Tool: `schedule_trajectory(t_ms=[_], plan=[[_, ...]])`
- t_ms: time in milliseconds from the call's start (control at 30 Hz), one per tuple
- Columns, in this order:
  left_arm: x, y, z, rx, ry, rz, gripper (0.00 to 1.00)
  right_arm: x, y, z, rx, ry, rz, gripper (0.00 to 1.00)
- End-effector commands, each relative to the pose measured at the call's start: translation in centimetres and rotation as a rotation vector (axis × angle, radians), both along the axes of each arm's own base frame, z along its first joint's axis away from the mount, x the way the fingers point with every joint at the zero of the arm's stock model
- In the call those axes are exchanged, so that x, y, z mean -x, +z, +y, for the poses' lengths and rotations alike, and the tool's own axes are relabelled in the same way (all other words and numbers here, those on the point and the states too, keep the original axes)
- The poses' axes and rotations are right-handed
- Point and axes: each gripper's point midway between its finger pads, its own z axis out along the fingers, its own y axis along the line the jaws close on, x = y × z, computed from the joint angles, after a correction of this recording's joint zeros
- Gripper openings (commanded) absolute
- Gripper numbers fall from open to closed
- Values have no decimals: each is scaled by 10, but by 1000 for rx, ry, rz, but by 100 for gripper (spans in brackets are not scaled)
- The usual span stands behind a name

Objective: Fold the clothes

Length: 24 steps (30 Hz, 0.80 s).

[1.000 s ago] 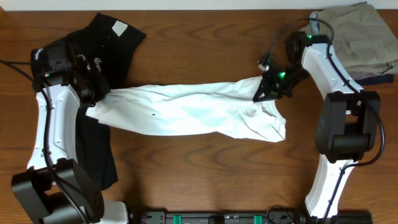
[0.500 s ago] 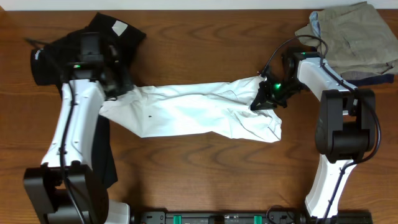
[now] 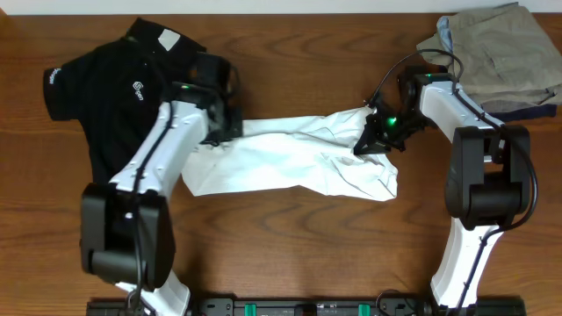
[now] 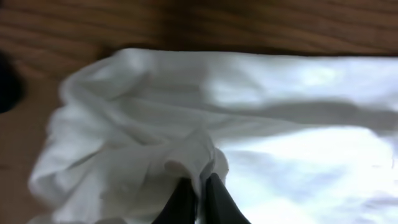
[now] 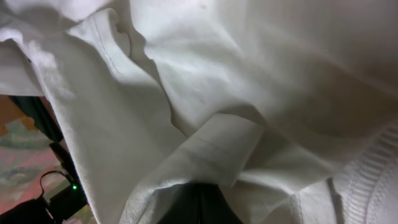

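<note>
One white T-shirt [image 3: 290,162] lies stretched across mid-surface. Its left end is now drawn rightward by the left pincer [image 3: 230,129], which is pinched narrow on a fold. The right pincer [image 3: 367,143] stays clamped on the opposite end. Newly uncovered, the black shirt [image 3: 105,88] spreads at far left. A khaki stack [image 3: 500,48] sits far right on the wooden surface [image 3: 290,254].
</note>
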Motion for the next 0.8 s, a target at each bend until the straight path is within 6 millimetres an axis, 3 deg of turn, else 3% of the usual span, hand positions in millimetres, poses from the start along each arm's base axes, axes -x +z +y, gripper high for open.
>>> schedule_trajectory(t_ms=[0,233,300,433,533,600,767], plan=[[-8,4,-23,15,-23,-38,6,0,6,5,-19,-7,-3,1],[-13,10,-57,45,-68,-97,6,0,6,5,-19,-7,-3,1],[-10,9,-63,46,-83,-96,10,0,6,5,-19,-7,-3,1],[-4,9,-77,46,-121,-94,47,0,6,5,-19,-4,-5,1],[-2,11,-80,33,-176,-100,65,0,6,5,-19,-4,-4,1],[0,20,-70,14,-175,-80,69,1,6,5,-19,-4,-1,1],[5,55,-17,-26,-103,-3,70,3,6,5,-21,8,2,1]])
